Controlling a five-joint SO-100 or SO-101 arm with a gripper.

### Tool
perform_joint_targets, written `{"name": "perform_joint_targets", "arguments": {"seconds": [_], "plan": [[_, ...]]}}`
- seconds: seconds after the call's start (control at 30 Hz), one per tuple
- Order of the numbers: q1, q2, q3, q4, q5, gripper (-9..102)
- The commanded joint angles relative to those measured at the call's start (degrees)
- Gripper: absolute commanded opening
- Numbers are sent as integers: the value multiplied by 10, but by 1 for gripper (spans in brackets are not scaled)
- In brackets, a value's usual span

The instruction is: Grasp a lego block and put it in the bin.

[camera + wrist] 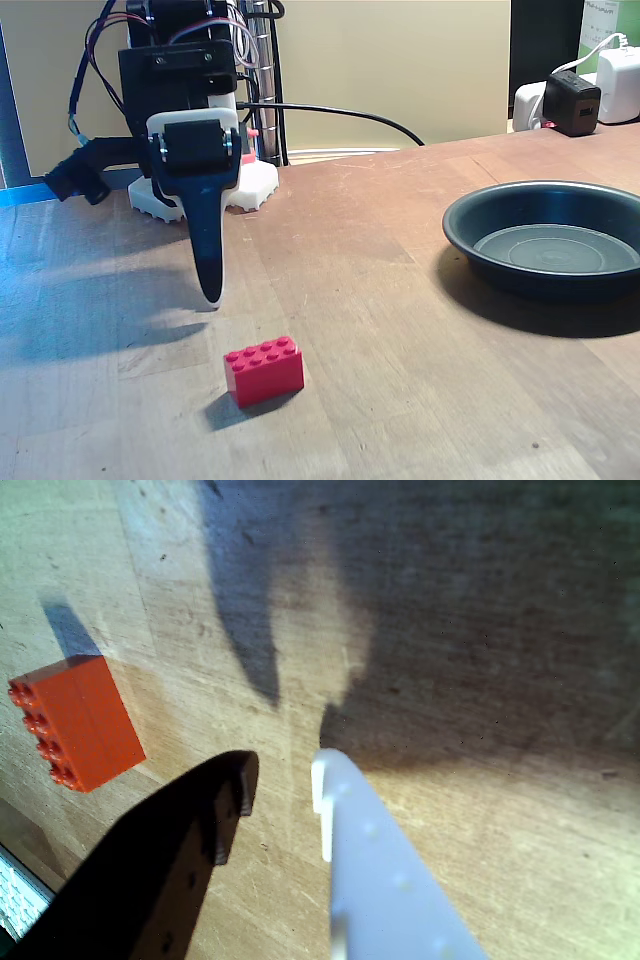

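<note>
I am hovering my gripper (pixel 283 780), jaws apart and empty, just behind the lego block (pixel 264 369); the bin (pixel 470 212) lies well apart. I should be centring over the block before descending.

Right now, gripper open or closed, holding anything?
Gripper: open, holding nothing; the block lies on the table, apart from it.

No writing, brand, number or sign can be read in either view. In the fixed view, a green-and-white box (pixel 610 22) at the far right corner of the wooden table (pixel 400 260) carries a few lines of print, but they are too small and blurred to make out.
</note>
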Motion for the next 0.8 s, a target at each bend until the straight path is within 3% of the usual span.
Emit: {"name": "perform_joint_targets", "arguments": {"seconds": [0.0,0.77], "plan": [[-1,-4,29,3,3,1],[-1,-4,28,-4,-3,1]]}}
